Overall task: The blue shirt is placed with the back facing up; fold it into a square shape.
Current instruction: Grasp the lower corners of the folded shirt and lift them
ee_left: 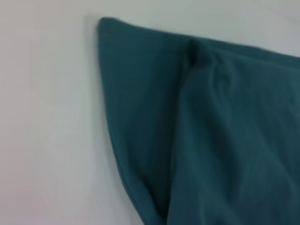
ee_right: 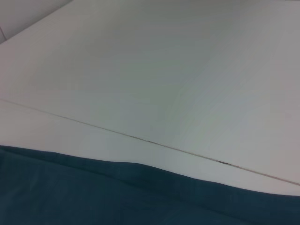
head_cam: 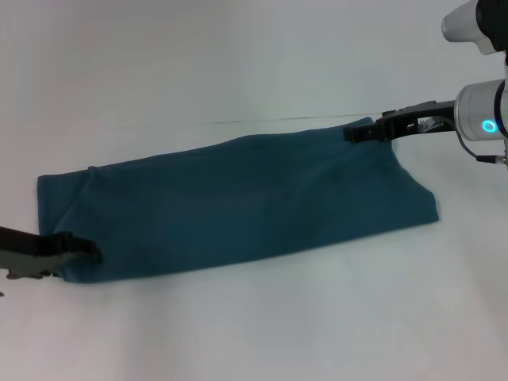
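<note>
The blue shirt lies flat on the white table as a long, plain teal band running left to right. My left gripper is at its near-left corner, its black tip overlapping the cloth edge. My right gripper sits at the shirt's far-right corner, hovering above the edge there. In the left wrist view a corner of the blue shirt fills most of the picture, with a fold line down the cloth. The right wrist view shows only a strip of the blue shirt along its far edge, against the bare table.
The white table surrounds the shirt on all sides. A thin dark seam runs across the tabletop just behind the shirt and shows again as the seam in the right wrist view.
</note>
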